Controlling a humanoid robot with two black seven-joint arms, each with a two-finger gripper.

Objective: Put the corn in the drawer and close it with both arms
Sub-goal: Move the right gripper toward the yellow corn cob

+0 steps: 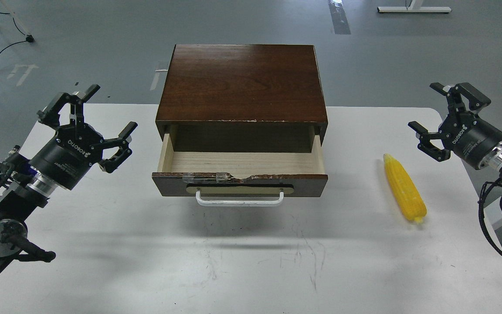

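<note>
The corn (404, 188) lies on the white table (251, 270) to the right of the drawer (240, 168), well apart from it, its pointed tip away from me and its blunt end toward me. My right gripper (433, 114) hangs above the table's right edge, near the corn's tip but not touching it, with its jaws spread wide and nothing between them. My left gripper (109, 108) is on the far side of the drawer from the corn, well away from it, jaws also spread wide and holding nothing. The drawer stands pulled out of the dark brown cabinet (242, 83), its pale wood floor bare, the chipped front facing me with the white handle (239, 199) on its tan plate. The back of the drawer's inside is in shadow under the cabinet top, so I can't see how deep it goes. The right arm (501, 174) runs out of view at the right edge, and the left arm (7, 209) is cut off at the lower left, so I see only their forward parts and some cabling.
</note>
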